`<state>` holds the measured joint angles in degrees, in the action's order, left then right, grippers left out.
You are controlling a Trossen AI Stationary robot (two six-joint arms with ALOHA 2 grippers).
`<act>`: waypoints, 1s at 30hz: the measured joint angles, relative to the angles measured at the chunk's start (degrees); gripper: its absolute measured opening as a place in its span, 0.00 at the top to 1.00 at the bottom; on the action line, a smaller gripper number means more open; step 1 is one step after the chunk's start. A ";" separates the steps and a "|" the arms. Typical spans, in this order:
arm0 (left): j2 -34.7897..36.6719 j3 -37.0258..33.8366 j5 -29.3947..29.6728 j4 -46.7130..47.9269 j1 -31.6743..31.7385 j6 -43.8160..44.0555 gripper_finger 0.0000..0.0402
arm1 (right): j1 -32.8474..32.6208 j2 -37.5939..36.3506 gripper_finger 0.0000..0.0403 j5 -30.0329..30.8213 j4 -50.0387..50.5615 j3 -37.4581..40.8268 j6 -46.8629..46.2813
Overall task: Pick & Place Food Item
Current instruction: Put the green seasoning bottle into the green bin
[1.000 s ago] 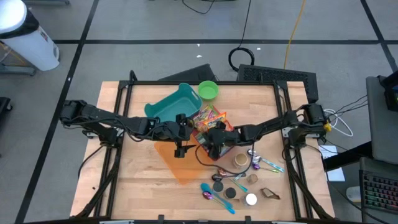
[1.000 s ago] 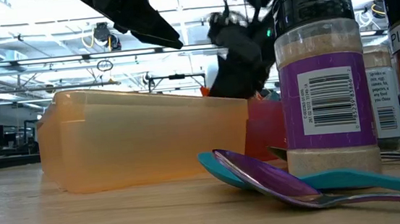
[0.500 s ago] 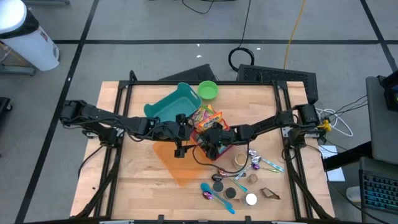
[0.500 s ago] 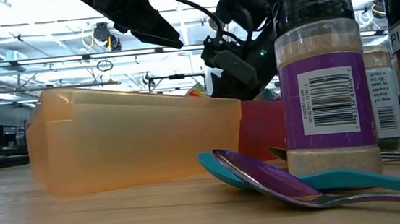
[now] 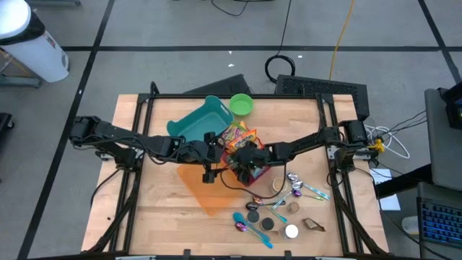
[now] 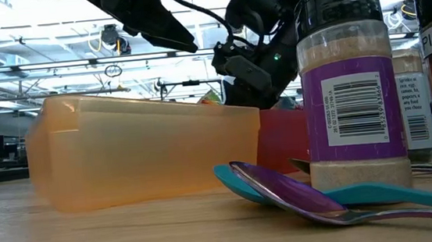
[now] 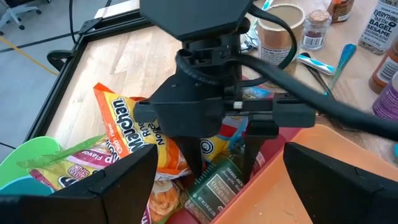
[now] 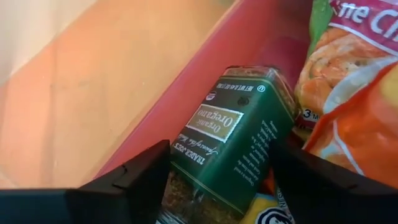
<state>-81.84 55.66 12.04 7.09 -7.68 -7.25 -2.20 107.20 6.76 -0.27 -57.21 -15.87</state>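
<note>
A green oregano jar lies in the red bin, against the bin's wall and beside orange noodle packets. My right gripper reaches down into the bin and is closing on the jar; it also shows in the left wrist view. My left gripper hangs open and empty just left of the red bin, above the orange bin's far edge. The jar also shows in the left wrist view. My right gripper has the jar's two long sides between its two open fingers. The fingers come from above, pointing down, and lie across the jar. The jar lies tilted in the red bin, resting on the bin and the packets.
A teal bin and a green bowl stand at the far side. Spice shakers, spoons, a cup and small lids crowd the near right. The orange bin shows close in the low view.
My right gripper has moved down into the red bin, coming over the oregano jar. The orange bin has slid slightly sideways in the low view.
</note>
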 joint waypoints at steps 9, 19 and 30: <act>0.00 0.00 0.00 -0.03 0.00 -0.02 0.12 | 1.16 2.25 0.65 -1.38 2.41 -0.07 -3.64; 0.00 0.00 0.02 -0.04 0.00 -0.01 0.12 | 1.20 1.14 0.99 -2.43 0.90 0.11 -3.27; 0.00 0.00 0.03 -0.02 0.00 -0.02 0.12 | -0.20 -13.23 0.64 -7.20 2.90 0.58 2.24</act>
<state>-81.84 55.66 12.07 7.07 -7.68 -7.27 -2.41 93.97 -0.44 2.62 -56.63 -13.63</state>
